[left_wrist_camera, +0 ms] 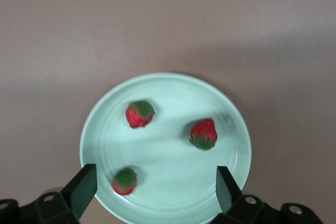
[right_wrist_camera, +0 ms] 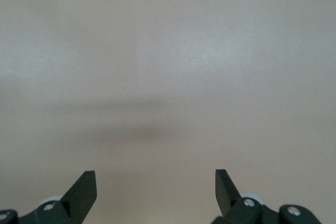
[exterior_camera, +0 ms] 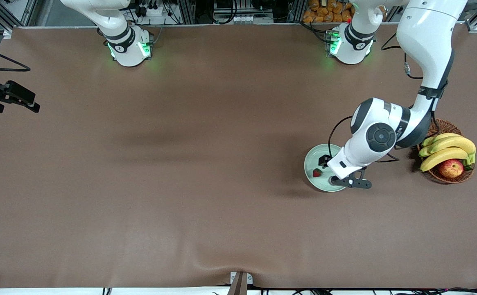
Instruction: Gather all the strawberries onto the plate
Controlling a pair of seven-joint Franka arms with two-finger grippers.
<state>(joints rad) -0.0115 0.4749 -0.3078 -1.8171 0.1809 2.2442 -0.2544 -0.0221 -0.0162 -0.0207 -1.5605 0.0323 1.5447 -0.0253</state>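
Observation:
The pale mint-green plate (exterior_camera: 314, 159) lies toward the left arm's end of the table. The left wrist view shows the plate (left_wrist_camera: 90, 129) holding three strawberries: one (left_wrist_camera: 139, 114), a second (left_wrist_camera: 203, 133), and a third (left_wrist_camera: 125, 181) close to one finger. Only one strawberry (exterior_camera: 316, 173) shows in the front view; the hand hides the others. My left gripper (left_wrist_camera: 156, 176) hangs open above the plate with nothing between its fingers. My right gripper (right_wrist_camera: 155, 178) stands open over bare brown table and waits.
A brown wicker basket (exterior_camera: 447, 178) with bananas (exterior_camera: 447, 148) and a red-yellow apple (exterior_camera: 451, 168) stands beside the plate, at the left arm's end. The left arm's elbow (exterior_camera: 379, 135) hangs between plate and basket. Brown cloth covers the table.

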